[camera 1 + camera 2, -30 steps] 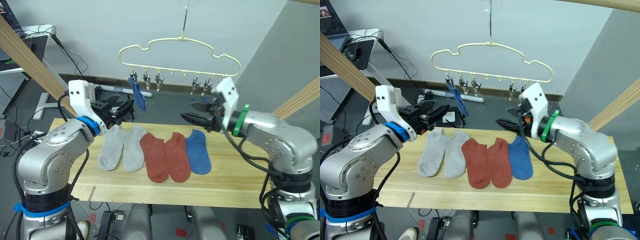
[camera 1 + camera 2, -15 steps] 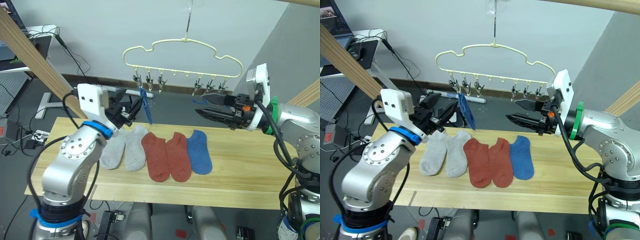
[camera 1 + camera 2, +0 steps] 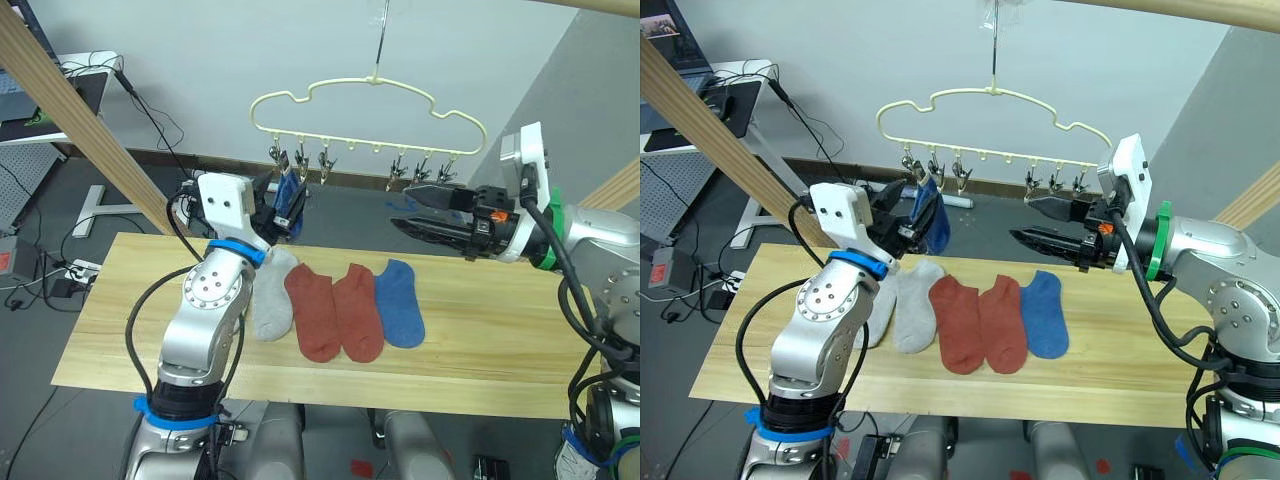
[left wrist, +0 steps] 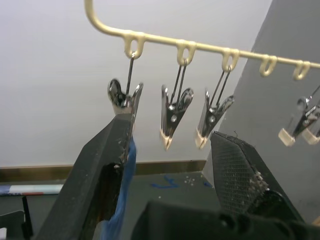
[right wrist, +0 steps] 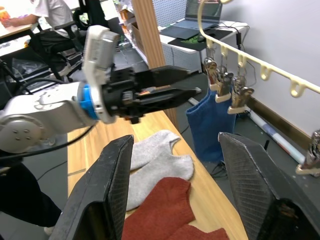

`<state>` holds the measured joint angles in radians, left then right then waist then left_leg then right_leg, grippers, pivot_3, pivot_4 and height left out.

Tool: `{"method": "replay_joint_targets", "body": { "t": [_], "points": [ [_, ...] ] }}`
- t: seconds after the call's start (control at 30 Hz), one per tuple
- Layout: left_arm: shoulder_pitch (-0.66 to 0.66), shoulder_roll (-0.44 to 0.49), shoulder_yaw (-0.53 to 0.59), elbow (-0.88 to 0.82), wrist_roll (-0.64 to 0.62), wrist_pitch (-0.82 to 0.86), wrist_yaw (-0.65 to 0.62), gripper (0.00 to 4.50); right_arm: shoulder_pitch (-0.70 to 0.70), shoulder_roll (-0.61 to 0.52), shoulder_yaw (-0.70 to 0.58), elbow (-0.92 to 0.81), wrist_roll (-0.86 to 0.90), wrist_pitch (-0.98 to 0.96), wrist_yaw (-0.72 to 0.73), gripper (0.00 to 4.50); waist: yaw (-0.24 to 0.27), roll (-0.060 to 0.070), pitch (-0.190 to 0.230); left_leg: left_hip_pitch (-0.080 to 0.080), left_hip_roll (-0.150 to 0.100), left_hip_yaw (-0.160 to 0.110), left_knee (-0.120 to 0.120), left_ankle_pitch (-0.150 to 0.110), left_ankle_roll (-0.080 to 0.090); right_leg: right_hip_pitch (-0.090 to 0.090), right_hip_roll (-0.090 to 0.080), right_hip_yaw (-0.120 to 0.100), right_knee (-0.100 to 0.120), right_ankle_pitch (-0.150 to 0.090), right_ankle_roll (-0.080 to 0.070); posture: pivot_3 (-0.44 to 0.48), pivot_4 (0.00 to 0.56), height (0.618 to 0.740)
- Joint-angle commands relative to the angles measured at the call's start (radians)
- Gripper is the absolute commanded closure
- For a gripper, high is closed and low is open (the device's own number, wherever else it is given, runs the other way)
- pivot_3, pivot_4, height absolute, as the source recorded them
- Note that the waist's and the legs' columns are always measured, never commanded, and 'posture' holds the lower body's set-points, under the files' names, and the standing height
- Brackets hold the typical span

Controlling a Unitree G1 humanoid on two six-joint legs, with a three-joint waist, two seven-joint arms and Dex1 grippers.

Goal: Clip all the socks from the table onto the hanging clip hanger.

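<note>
Slanted wooden pole (image 3: pixel 75 120) beside left gripper (image 3: pixel 281 196), cables (image 3: pixel 150 115) behind.

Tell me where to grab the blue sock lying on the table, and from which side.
Take the blue sock at its cuff end, the end farthest from the robot, nearest the clip hanger. It lies flat, with bare table on its right, so the open right gripper could probably come down from above on that side, clear of the red socks.

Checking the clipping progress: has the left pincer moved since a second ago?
Yes. The left pincer rose slightly near the clip hanger, beside the blue sock.
</note>
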<state>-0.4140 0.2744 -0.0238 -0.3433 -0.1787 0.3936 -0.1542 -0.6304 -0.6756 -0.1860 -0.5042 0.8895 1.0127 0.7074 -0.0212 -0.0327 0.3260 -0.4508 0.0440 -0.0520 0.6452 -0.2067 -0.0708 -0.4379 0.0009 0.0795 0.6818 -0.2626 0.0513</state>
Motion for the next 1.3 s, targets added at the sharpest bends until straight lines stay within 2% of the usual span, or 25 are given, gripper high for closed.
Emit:
{"method": "replay_joint_targets", "body": {
  "t": [0.03,0.8,0.9,1.3],
  "points": [
    [-0.021,-0.023,-0.006,-0.001,0.018,-0.017,0.002,1.71,-0.001,-0.021,-0.03,-0.045,0.04,-0.008,-0.02,1.69,-0.002,0.0,0.0,0.0,0.0,0.0,0.0,0.0,0.0,0.0,0.0,0.0,0.0,0.0,0.0,0.014,0.292,0.74],
    [-0.113,-0.097,0.004,0.109,0.055,0.001,0.011,1.71,0.033,-0.044,-0.032,-0.071,0.068,-0.019,-0.091,1.69,-0.008,0.0,0.0,0.0,0.0,-0.005,0.001,0.001,0.001,0.002,0.0,-0.006,0.001,0.001,-0.002,-0.028,0.288,0.74],
    [-0.118,-0.101,0.012,0.12,0.053,-0.003,0.017,2.26,0.037,-0.05,-0.033,-0.073,0.069,-0.016,-0.098,1.65,-0.008,0.0,0.0,0.0,0.0,-0.005,0.001,0.001,0.001,0.003,0.0,-0.006,0.001,0.001,-0.002,-0.035,0.291,0.74],
    [-0.172,-0.115,0.018,0.201,0.073,-0.042,0.021,2.26,0.043,-0.066,-0.036,-0.079,0.088,-0.016,-0.131,1.65,-0.009,0.0,0.0,0.0,0.0,-0.006,0.001,0.002,0.002,0.003,0.0,-0.007,0.001,0.002,-0.003,-0.047,0.291,0.74]
  ]
}}
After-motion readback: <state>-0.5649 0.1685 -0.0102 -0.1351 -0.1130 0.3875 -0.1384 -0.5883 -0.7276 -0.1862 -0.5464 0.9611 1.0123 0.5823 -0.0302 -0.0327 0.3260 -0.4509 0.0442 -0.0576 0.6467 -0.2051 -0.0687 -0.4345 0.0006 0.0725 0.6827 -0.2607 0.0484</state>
